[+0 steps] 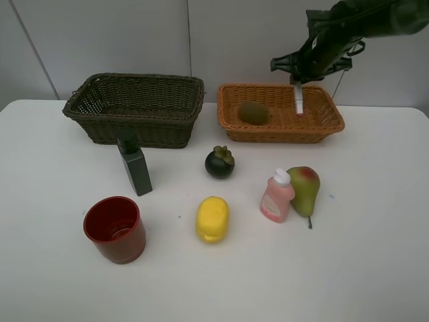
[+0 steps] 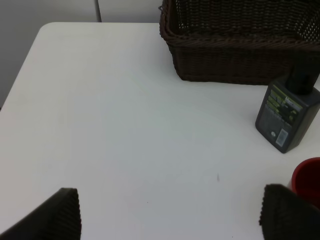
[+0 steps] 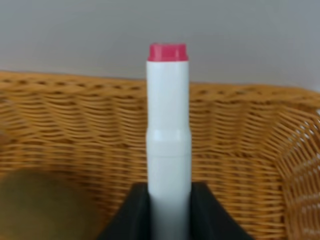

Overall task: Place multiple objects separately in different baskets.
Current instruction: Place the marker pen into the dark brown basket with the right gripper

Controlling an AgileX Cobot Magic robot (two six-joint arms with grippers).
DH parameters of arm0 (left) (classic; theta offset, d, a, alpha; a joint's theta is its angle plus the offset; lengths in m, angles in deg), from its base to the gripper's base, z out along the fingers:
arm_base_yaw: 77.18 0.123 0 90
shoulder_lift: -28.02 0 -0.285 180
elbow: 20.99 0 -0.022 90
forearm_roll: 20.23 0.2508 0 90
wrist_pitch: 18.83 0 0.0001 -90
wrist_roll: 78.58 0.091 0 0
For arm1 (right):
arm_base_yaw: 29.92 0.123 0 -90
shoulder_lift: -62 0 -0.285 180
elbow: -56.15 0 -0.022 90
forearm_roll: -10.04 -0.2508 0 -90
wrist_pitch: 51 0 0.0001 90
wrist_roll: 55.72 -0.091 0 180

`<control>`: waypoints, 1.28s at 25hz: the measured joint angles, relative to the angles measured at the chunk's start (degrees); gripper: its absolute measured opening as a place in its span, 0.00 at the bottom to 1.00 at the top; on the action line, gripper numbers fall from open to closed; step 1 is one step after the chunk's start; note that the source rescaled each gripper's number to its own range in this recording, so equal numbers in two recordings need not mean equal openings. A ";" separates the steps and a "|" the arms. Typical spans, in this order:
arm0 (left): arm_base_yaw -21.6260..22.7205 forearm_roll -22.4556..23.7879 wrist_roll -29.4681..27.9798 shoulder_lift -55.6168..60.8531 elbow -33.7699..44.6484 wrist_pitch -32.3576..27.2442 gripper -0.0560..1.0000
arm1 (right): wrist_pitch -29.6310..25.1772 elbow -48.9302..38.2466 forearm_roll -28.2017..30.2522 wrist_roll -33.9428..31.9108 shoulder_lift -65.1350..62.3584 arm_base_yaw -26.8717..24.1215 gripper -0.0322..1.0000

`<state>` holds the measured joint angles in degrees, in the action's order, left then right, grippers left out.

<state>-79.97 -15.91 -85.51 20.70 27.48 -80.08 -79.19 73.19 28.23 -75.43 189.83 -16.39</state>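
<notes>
The right gripper (image 1: 299, 82) is clenched on the white pink-tipped marker (image 1: 298, 100). It holds the marker upright, pink end down, over the orange-tan basket (image 1: 281, 134), which sits at about 1 o'clock on the table. The marker hangs toward the basket's 3 o'clock half, and the brown kiwi (image 1: 254, 113) lies on the floor at the 9 o'clock side, well apart from it. In the right wrist view the dark jaws pinch the white barrel (image 3: 168, 130) at the end away from the pink cap, so most of the marker's length sticks out free. I judge the marker light, stiff and not fragile. Its smooth round plastic could twist or slide between flat pads, so a hold across the barrel nearer its middle would be steadier. Once let go it will likely tip and roll, and the woven walls should stop it. The left gripper (image 2: 170, 215) is released with its jaws spread wide and nothing between them. It is over bare table near the dark green bottle (image 2: 287, 112).
</notes>
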 joint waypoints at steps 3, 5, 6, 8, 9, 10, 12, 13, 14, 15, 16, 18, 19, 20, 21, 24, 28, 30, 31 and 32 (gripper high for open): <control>0.00 0.00 0.00 0.00 0.00 0.00 0.94 | 0.46 0.00 0.00 0.00 -1.64 3.08 0.03; 0.00 0.00 0.00 0.00 0.00 0.00 0.94 | 1.60 0.23 0.00 0.00 -2.15 5.17 0.03; 0.00 0.00 0.00 0.00 0.00 0.00 0.94 | 1.75 0.76 0.00 0.00 -2.22 6.38 0.03; 0.00 0.00 0.00 0.00 0.00 0.00 0.94 | 2.39 2.10 -0.16 0.00 -2.22 8.79 0.03; 0.00 0.00 0.00 0.00 0.00 0.00 0.94 | 2.80 2.74 -0.23 0.00 -2.22 10.18 0.03; 0.00 0.00 0.00 0.00 0.00 0.00 0.94 | 3.42 3.57 -0.27 0.00 -2.22 11.59 0.03; 0.00 0.00 0.00 0.00 0.00 0.00 0.94 | 5.38 5.44 -0.33 0.00 -2.10 14.08 0.03; 0.00 0.00 0.00 0.00 0.00 0.00 0.94 | 6.20 6.34 -0.47 0.00 -1.80 15.36 0.03; 0.00 0.00 0.00 0.00 0.00 0.00 0.94 | 6.71 7.48 -0.81 0.00 -1.42 16.38 0.03; 0.00 0.00 0.00 0.00 0.00 0.00 0.94 | 7.12 8.65 -1.11 0.00 -0.94 17.52 0.03; 0.00 0.00 0.00 0.00 0.00 0.00 0.94 | 7.67 9.62 -1.30 0.00 -0.18 18.59 0.03; 0.00 0.00 0.00 0.00 0.00 0.00 0.94 | 8.57 11.89 -1.41 0.00 1.86 20.31 0.03; 0.00 0.00 0.00 0.00 0.00 0.00 0.94 | 8.64 13.06 -1.49 0.00 2.86 21.18 0.03; 0.00 0.00 0.00 0.00 0.00 0.00 0.94 | 8.69 14.03 -1.72 0.00 4.04 21.97 0.03; 0.00 0.00 0.00 0.00 0.00 0.00 0.94 | 8.75 15.12 -2.27 0.00 5.05 22.59 0.03; 0.00 0.00 0.00 0.00 0.00 0.00 0.94 | 8.95 17.81 -3.78 0.00 8.27 24.28 0.03; 0.00 0.00 0.00 0.00 0.00 0.00 0.94 | 9.30 19.79 -5.12 0.00 12.09 25.49 0.03; 0.00 0.00 0.00 0.00 0.00 0.00 0.94 | 10.65 19.97 -5.31 0.00 13.61 25.65 0.03; 0.00 0.00 0.00 0.00 0.00 0.00 0.94 | 11.48 19.97 -5.43 0.00 14.43 25.69 0.03; 0.00 0.00 0.00 0.00 0.00 0.00 0.94 | 12.19 19.97 -5.43 0.00 15.20 25.69 0.03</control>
<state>-79.97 -15.91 -85.51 20.70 27.48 -80.08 -66.99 93.16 22.81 -75.43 205.03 9.30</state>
